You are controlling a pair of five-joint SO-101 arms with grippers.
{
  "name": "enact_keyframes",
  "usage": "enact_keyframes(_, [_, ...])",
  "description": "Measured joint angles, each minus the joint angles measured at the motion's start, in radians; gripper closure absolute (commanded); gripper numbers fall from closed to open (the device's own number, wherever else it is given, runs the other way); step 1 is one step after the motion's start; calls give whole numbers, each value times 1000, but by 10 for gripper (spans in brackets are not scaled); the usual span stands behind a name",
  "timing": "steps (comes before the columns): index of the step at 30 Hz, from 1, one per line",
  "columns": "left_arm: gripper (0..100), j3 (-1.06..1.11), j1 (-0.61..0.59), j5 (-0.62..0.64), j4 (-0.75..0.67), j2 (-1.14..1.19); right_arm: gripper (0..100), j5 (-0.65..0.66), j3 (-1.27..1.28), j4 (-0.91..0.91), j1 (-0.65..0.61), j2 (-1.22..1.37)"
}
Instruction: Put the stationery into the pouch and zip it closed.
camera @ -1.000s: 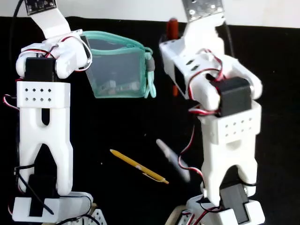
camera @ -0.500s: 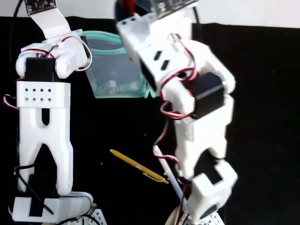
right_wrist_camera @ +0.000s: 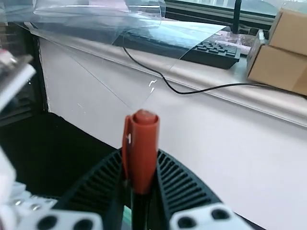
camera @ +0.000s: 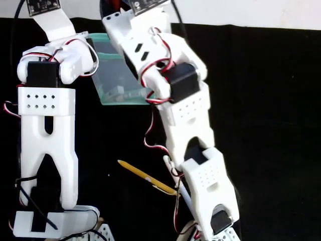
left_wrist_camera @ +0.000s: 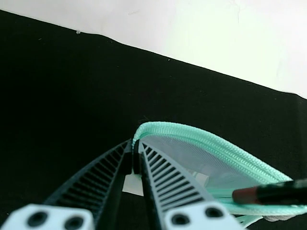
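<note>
Right end effector (right_wrist_camera: 139,160) grips red marker (right_wrist_camera: 142,139) at pouch (camera: 113,80) mouth | left end effector (left_wrist_camera: 135,148) pinches pouch rim | yellow pen (camera: 148,178), pale pen (camera: 183,195) on surface (camera: 271,100) | zip open

Your bench (camera: 261,100) is a flat matte black surface. On it, towards the near edge, you have a slim yellow pen (camera: 146,176) lying at a slant. Just beside its nearer tip lies a pale grey-white pen (camera: 184,197), of which you see just a short stretch.
</note>
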Motion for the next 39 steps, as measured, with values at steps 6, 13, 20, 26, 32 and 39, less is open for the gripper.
enact_keyframes(6, [994,0,6,0,-2,0,991,0,-6,2,0,54])
enact_keyframes(13, [994,0,6,0,-2,0,991,0,-6,61,-2,75])
enact_keyframes(20, [994,0,6,0,-3,6,991,0,-6,-38,-8,75])
enact_keyframes(26, [994,0,6,0,-3,6,991,0,-6,-75,-26,75])
enact_keyframes(32, [994,-6,6,0,-3,6,933,0,-6,-11,-26,75])
enact_keyframes(39, [994,-6,6,0,-3,6,765,0,-6,84,-26,75])
